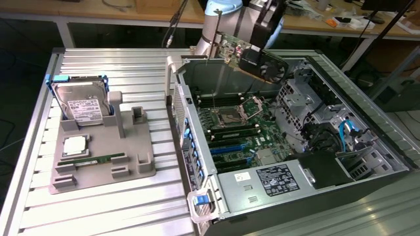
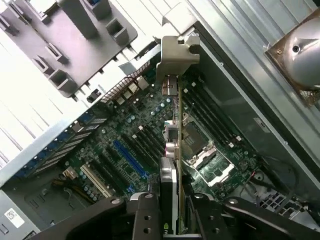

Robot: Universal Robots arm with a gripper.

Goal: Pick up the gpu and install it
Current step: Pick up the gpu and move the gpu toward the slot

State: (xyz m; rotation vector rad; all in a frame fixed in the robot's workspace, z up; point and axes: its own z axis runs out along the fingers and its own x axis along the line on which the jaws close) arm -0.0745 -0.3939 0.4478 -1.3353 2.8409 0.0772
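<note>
Item: 1 gpu (image 1: 266, 66), clenched edge-on in the tool (image 2: 172, 205), suspended above the open computer case (image 1: 367, 113), clear of the motherboard (image 2: 150, 112). Hazard: if misaligned with the blue slot (image 2: 127, 157), the card could strike neighbouring components; a weak grip could drop it.
</note>
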